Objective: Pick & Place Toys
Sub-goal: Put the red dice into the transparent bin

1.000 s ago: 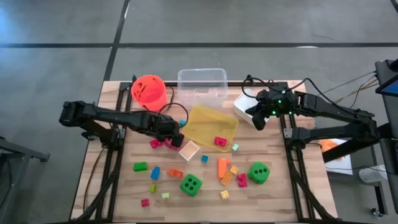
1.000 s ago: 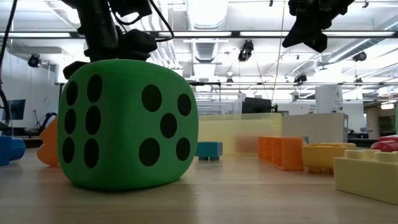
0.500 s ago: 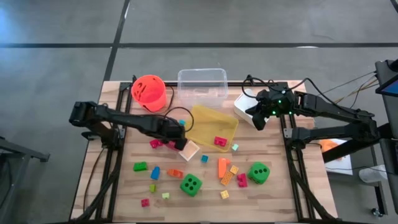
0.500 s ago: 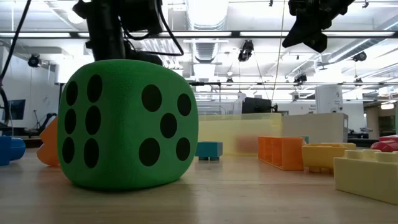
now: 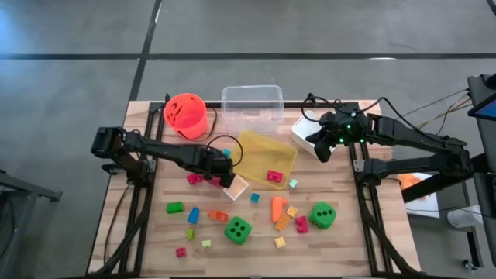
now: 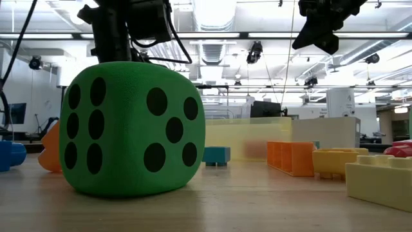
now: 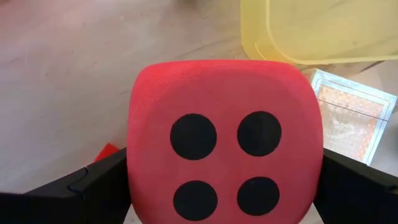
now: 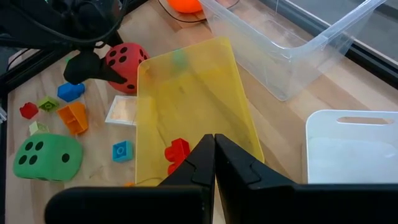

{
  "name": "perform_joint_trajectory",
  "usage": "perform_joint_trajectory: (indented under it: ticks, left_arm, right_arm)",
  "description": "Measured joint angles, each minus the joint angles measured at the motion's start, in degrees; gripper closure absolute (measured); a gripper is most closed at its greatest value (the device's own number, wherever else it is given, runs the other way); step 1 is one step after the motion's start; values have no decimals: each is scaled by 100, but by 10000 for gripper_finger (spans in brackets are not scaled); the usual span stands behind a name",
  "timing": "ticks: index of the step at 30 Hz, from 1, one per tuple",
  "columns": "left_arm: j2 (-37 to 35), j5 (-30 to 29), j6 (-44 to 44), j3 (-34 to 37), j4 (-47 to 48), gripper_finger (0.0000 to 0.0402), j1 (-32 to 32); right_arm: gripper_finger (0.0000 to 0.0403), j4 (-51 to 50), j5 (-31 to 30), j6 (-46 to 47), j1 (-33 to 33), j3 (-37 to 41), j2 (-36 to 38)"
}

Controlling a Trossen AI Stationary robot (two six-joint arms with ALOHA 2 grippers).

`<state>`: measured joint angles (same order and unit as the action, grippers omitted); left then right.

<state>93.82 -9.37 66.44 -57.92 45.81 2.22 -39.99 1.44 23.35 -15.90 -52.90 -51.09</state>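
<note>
**Left gripper around the pink die, right gripper idle over the white tray**

Where your left gripper (image 5: 221,172) sits low beside the yellow tray (image 5: 260,151), its fingers stand wide on either side of a pink-red die (image 7: 224,155); whether they press its flanks you cannot tell. The die looks foam-soft, with rounded corners and four black dots facing the wrist camera. Just beside it lies a small clear-lidded square box (image 7: 351,112).

Your right gripper (image 5: 319,151) hangs clenched and empty above the white tray (image 8: 348,146).

The table (image 5: 349,248) is pale wood planking on a black frame. The yellow tray is translucent, with a red block (image 8: 177,152) inside it. Behind it stand a clear plastic tub (image 5: 252,102) and an orange bucket (image 5: 184,114).

Near the front edge, small hard studded blocks lie scattered around two green dotted dice (image 5: 239,229) (image 5: 323,215).

Beyond the table you see a grey concrete floor; at table height, a hall with white ceiling strip lights.
</note>
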Motion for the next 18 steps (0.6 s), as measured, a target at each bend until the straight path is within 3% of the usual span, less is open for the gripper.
perform_joint_trajectory:
  ticks: [13,18]
  left_arm:
    - [-61,-32,-313,20,-125,5,-42]
    - [-87,-4,-366,18,-150,57,-144]
  right_arm:
    - [394,-2,0,0,1,0,0]
    - [394,0,-1,0,0,0,0]
